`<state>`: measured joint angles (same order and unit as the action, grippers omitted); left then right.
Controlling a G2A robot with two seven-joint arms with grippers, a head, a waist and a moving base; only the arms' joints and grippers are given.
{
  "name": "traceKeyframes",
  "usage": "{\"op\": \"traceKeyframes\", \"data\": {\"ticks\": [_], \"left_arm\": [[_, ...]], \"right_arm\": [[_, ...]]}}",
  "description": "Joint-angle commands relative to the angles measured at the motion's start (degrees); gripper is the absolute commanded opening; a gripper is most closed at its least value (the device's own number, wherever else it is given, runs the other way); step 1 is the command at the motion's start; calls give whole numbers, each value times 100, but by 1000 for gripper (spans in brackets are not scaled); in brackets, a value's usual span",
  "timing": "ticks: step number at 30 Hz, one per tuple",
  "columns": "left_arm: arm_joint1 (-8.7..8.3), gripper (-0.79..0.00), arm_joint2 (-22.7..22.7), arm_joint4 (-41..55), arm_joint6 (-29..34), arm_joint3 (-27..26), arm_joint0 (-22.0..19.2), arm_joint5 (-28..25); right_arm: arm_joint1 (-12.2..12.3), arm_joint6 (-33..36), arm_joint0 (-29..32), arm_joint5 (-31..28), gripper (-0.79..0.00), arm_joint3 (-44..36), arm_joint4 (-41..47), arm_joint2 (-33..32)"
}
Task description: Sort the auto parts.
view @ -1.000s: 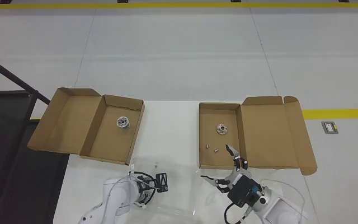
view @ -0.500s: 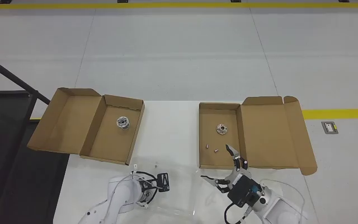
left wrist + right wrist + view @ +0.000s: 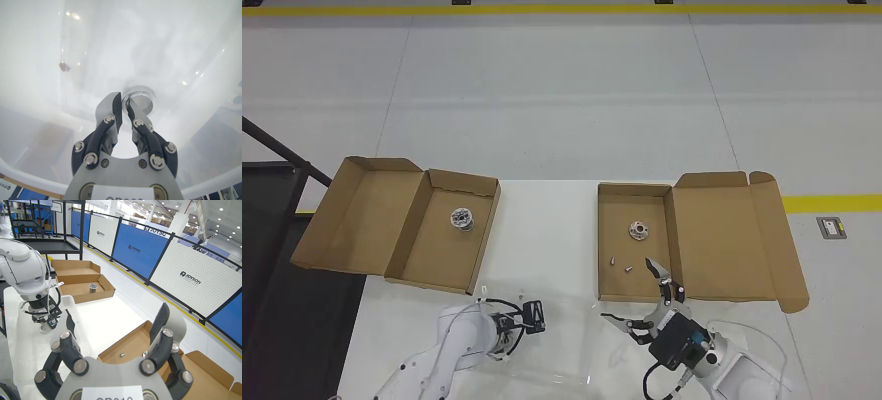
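Left gripper (image 3: 124,106) pinches metal ring (image 3: 149,94) wall; right gripper (image 3: 116,313) wide open.

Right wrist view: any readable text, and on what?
Fence panels: logo plus brand word, repeated; brand names not quoted here.
Fine print under it: too small to read.
Label on the right tool: cut off at the edge.

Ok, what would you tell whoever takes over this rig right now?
Grippers: the left claw is shut on the wall of a metal ring, down in the clear bin. The right claw is open and empty, at the right box's near edge.
Done: a gear part lies in the left box; a flanged part and two screws lie in the right box.
Left: lift the ring out and box it.
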<state>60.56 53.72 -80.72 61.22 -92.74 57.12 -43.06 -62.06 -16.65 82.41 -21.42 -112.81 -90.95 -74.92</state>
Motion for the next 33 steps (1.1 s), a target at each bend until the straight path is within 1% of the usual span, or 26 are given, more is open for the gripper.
{"op": "traceKeyframes", "data": {"ticks": [1,6,10,14,18,19,22,23,33], "left_arm": [[-13,-785,47,93,-4,-58,-12,-4],[-92,-785,446,354,-95,-458,122,49],[-207,-785,1029,588,-301,-941,392,65],[-327,-785,1718,677,-549,-1393,735,134],[-426,-785,2508,852,-906,-1757,1112,312],[-447,-785,2698,958,-1038,-1834,1220,300],[-520,-785,3325,1215,-1535,-2032,1591,31],[-526,-785,3389,1213,-1587,-2067,1649,18],[-526,-785,3389,1213,-1587,-2067,1649,18]], "right_arm": [[0,-1,3,1,0,0,-1,0],[0,-1,3,1,0,0,-1,0],[0,-1,3,1,0,0,-1,0],[0,-1,3,1,0,0,-1,0],[0,-1,3,1,0,0,-1,0],[0,-1,3,1,0,0,-1,0],[0,-1,3,1,0,0,-1,0],[0,-1,3,1,0,0,-1,0],[0,-1,3,1,0,0,-1,0]]}}
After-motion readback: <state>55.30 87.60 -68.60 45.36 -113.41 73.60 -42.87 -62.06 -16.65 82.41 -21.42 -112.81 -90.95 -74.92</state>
